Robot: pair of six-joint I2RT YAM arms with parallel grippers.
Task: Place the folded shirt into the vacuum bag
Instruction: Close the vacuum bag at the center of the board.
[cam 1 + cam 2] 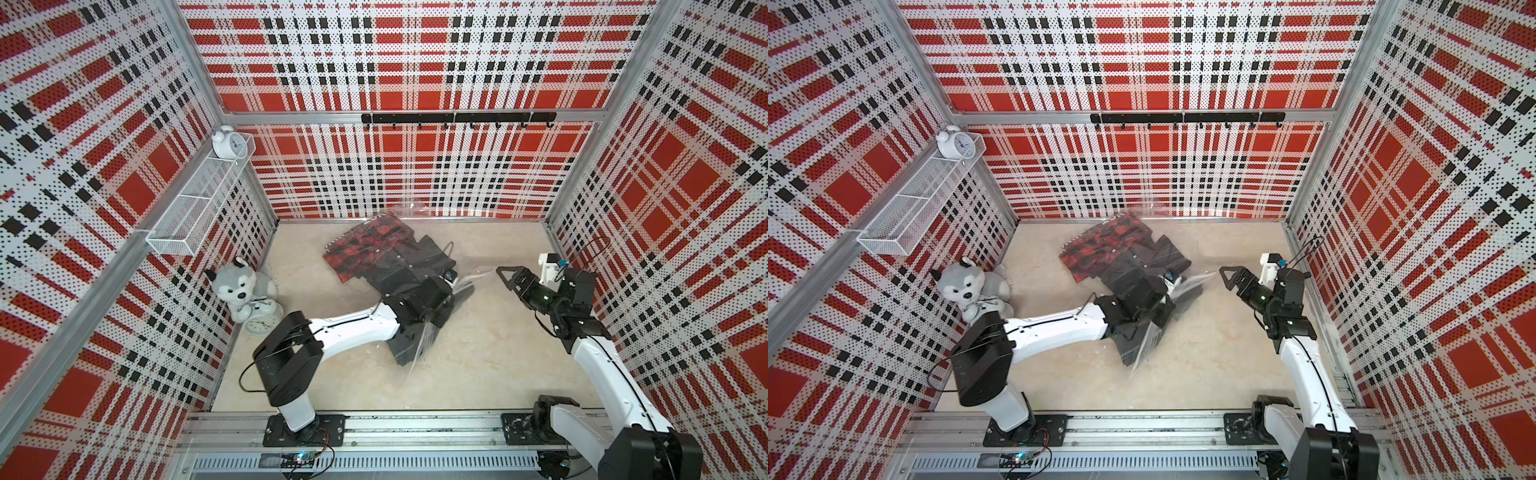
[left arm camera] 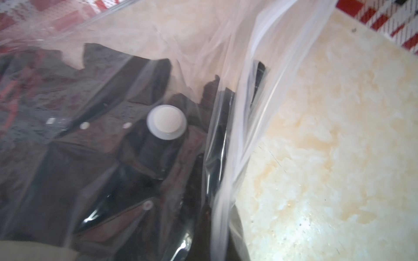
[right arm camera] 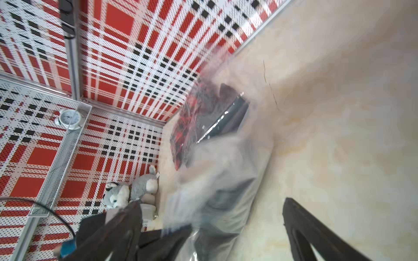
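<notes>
Your left gripper (image 1: 444,293) stands pinched shut on the vacuum bag (image 2: 237,113) in the middle of the table (image 1: 478,374), a dark folded shirt (image 1: 409,266) showing through the film. The right gripper (image 1: 510,277) hangs wide apart nearby. The plastic looks light, slick and floppy, so take it at the mouth edge.

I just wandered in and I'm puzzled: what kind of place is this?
Most likely a robot test booth dressed as a home corner: robot arms bolted to a metal rail, plaid perforated wall panels, and props like a plush husky and alarm clock.
</notes>
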